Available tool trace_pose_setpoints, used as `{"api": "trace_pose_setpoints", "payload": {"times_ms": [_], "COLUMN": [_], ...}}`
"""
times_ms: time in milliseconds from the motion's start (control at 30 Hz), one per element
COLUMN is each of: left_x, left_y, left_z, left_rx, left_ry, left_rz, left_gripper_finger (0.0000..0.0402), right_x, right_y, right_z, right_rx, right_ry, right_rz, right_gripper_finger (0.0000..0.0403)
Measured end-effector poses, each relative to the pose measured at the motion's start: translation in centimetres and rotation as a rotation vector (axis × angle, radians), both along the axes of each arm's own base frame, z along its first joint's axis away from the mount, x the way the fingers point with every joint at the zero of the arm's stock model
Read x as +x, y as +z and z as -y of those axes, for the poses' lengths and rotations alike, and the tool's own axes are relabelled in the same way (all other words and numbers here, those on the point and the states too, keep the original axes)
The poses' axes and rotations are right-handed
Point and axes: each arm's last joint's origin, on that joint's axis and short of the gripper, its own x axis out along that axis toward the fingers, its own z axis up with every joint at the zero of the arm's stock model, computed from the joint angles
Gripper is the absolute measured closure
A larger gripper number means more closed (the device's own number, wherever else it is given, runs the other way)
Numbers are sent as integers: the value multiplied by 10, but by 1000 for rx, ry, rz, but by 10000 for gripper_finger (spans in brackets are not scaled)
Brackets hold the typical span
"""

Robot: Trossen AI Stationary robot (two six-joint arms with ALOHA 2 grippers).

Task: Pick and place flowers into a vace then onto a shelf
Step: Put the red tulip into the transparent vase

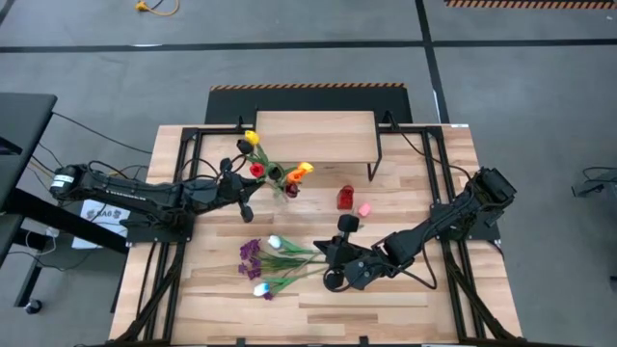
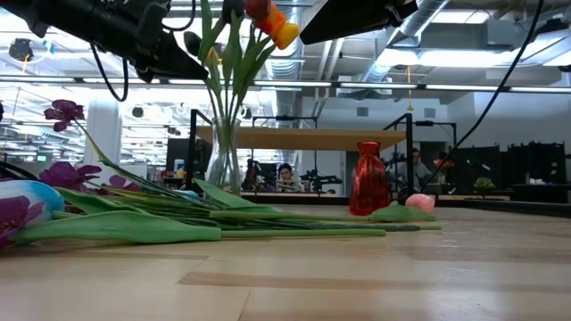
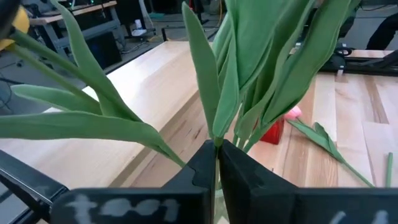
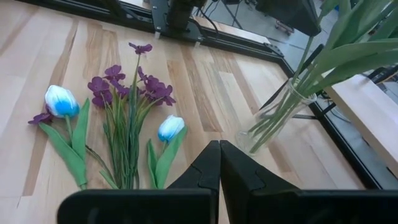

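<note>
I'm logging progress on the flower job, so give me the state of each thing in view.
Glass vase: upright, holding tulips.
Flowers on the table: lying flat, not in the vase.
Left gripper: shut on stems in the vase.
Right gripper: shut, empty.
Shelf: top bare.
Red vase: upright, empty.

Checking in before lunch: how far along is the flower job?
Several tulips already stand in the clear glass vase. The left gripper is shut on their green stems. Purple sprigs and white-blue tulips lie on the table; the wooden-topped shelf is bare.
</note>
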Motion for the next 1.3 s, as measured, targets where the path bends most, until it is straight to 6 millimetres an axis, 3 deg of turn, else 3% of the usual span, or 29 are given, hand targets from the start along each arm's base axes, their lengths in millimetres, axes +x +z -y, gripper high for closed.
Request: {"api": "trace_pose_setpoints", "payload": {"times_ms": [400,867,1300], "left_x": [0,3,5], "left_y": [0,-3,3], "left_z": [0,-5,-4], "left_rx": [7,2,15], "left_ry": [-2,-5,-52], "left_rz": [-2,-25,-73], "left_gripper_finger": [381,302,256], "right_x": [0,0,0], "right_y": [0,0,0], "right_z": [0,0,0], "right_rx": [7,7,7], "right_ry": [-3,-4,-4], "right_rz": [3,3,3], "right_gripper_finger": [401,401,401]}}
